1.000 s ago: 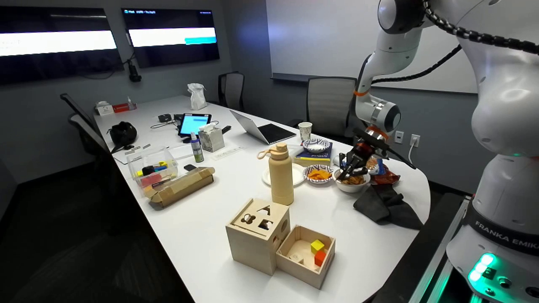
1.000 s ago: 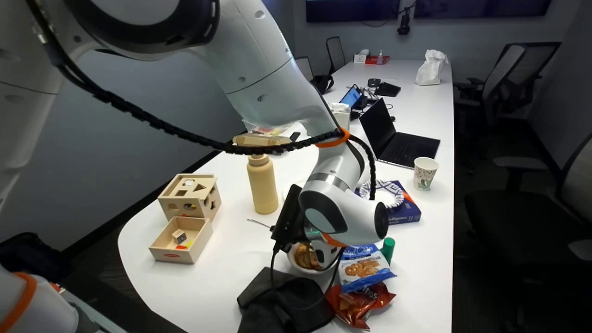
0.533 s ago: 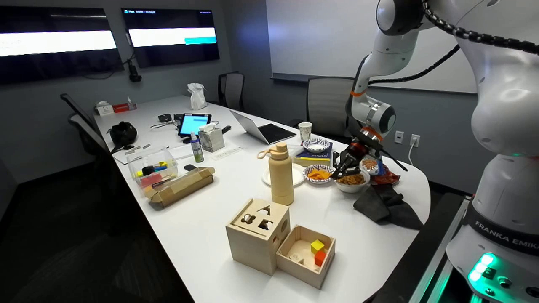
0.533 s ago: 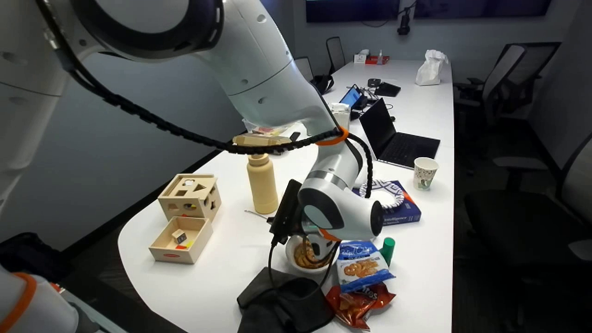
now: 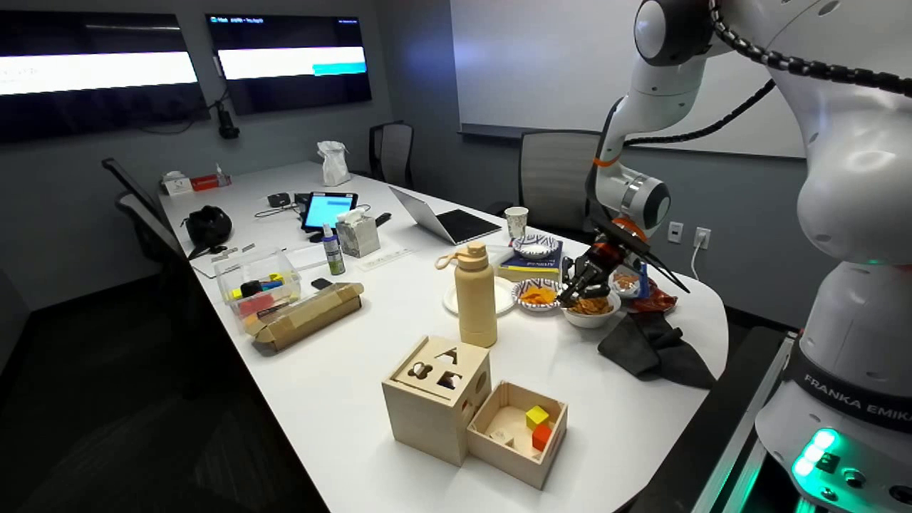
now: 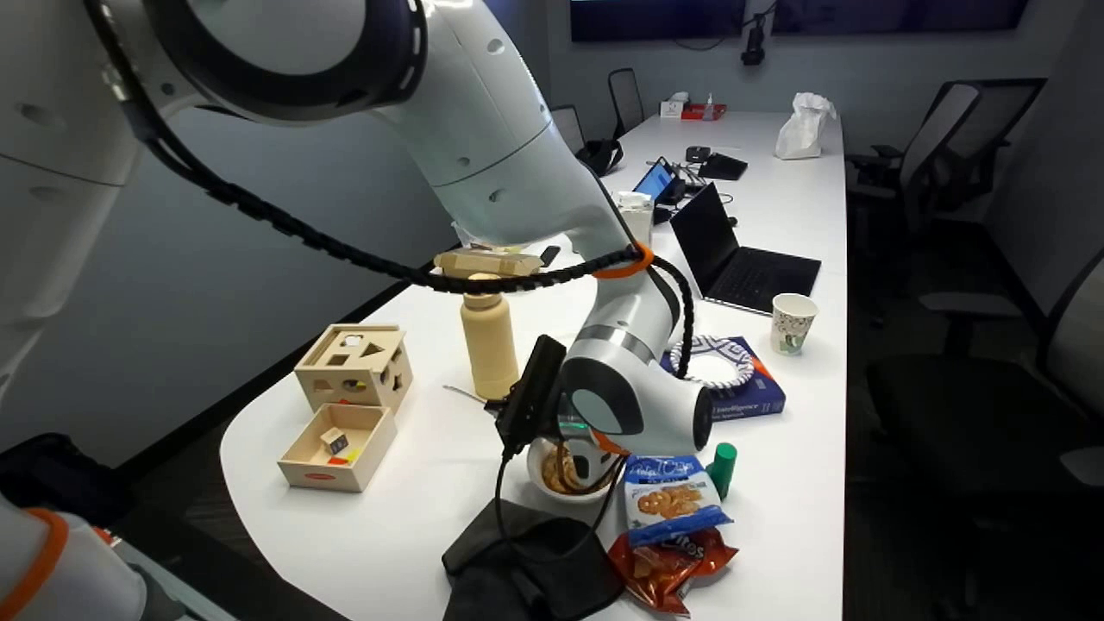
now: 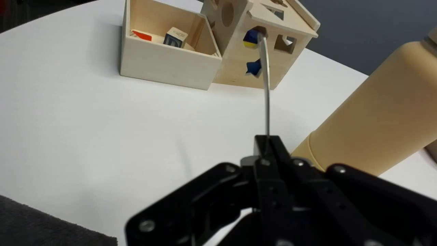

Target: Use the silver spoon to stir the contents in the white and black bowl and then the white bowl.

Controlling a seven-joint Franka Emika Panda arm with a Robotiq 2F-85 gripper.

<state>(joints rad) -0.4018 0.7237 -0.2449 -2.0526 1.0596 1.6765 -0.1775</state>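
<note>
Wrist view: one spoon, one claw

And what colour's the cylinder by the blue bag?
The cylinder is green, clearest in an exterior view.

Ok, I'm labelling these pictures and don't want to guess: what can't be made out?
Silver spoon: one end hidden by the pincer, wrist view.
White and black bowl: hidden behind the arm in an exterior view.
White bowl: partly covered by the arm there.
Beige bottle: top cut off by the wrist view's right edge.
Wall screen: top text too small in an exterior view.
</note>
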